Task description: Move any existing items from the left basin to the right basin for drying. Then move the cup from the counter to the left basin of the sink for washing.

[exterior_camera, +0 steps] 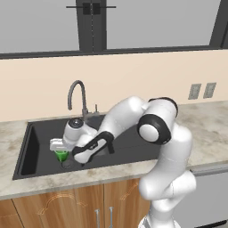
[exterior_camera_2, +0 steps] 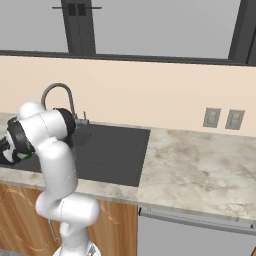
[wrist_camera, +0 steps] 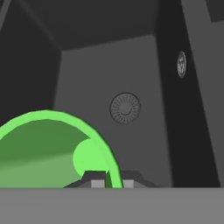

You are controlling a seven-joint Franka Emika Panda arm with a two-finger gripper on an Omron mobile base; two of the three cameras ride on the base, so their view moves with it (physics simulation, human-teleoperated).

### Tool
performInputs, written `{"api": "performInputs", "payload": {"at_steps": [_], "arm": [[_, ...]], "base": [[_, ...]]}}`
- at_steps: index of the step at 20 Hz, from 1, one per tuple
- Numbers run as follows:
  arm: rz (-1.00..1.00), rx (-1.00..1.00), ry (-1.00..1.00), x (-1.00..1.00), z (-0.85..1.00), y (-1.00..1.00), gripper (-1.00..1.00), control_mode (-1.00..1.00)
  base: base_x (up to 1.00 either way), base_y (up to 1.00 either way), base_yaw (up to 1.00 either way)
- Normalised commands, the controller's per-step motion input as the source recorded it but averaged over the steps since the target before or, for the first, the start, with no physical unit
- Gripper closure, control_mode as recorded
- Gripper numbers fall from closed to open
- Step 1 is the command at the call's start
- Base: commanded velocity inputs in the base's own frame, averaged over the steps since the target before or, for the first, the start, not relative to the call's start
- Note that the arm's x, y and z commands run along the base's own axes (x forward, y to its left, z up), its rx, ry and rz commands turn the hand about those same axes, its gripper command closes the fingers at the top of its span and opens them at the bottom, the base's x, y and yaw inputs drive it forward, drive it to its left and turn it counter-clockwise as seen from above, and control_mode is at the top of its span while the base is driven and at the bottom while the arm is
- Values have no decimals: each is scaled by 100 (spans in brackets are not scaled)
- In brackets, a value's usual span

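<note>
1. Claw [wrist_camera: 108, 178] was clenched on the cup's [wrist_camera: 52, 148] rim, one finger inside the wall, one outside.
2. Cup hung low inside the left basin [wrist_camera: 144, 144], the drain [wrist_camera: 125, 108] ahead at one o'clock.
3. Judged step: the final placing for washing; next move called for lowering to the floor and releasing.
4. Right basin [wrist_camera: 186, 87] lay beyond at two o'clock.
</note>
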Motion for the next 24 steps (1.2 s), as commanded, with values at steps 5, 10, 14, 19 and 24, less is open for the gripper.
{"api": "performInputs", "payload": {"at_steps": [5,10,14,19,24], "arm": [[-1,0,0,1,-4,12,100,-100],[-1,0,0,0,-4,6,100,-100],[-4,0,1,0,-9,2,100,-100],[-3,4,5,0,-13,0,100,-100],[-1,3,4,2,-8,0,100,-100]], "base": [[0,0,0],[0,0,0],[0,0,0],[0,0,0],[0,0,0]]}}
